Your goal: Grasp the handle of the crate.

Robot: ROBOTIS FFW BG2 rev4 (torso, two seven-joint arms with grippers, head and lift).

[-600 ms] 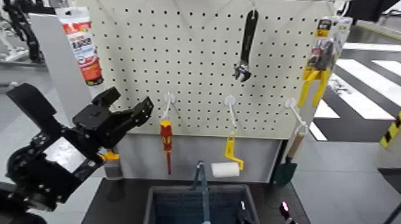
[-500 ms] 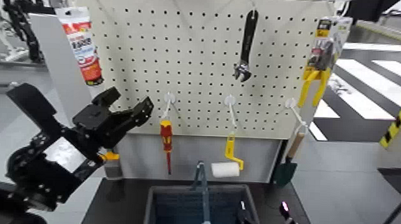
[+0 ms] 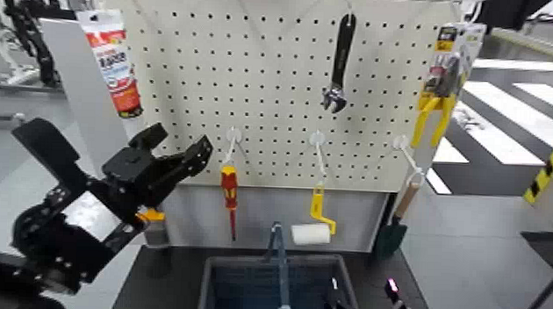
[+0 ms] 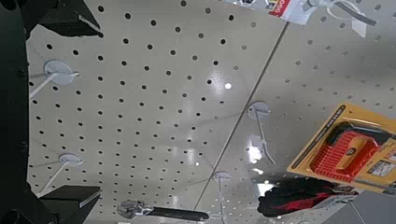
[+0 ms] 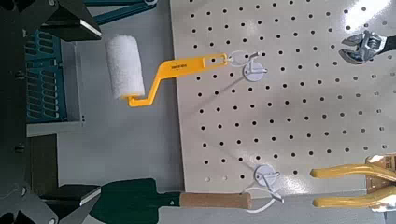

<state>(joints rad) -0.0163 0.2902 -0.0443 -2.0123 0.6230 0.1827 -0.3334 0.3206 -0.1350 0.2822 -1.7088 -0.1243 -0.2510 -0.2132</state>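
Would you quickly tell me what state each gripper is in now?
Left gripper: open, empty, raised in front of the pegboard.
Right gripper: open, empty, low by the right side of the crate.

Bare gap between the screwdriver and the paint roller on the pegboard, roller hanging just behind the crate, handle rising between the side walls, trowel hanging to the right of the roller
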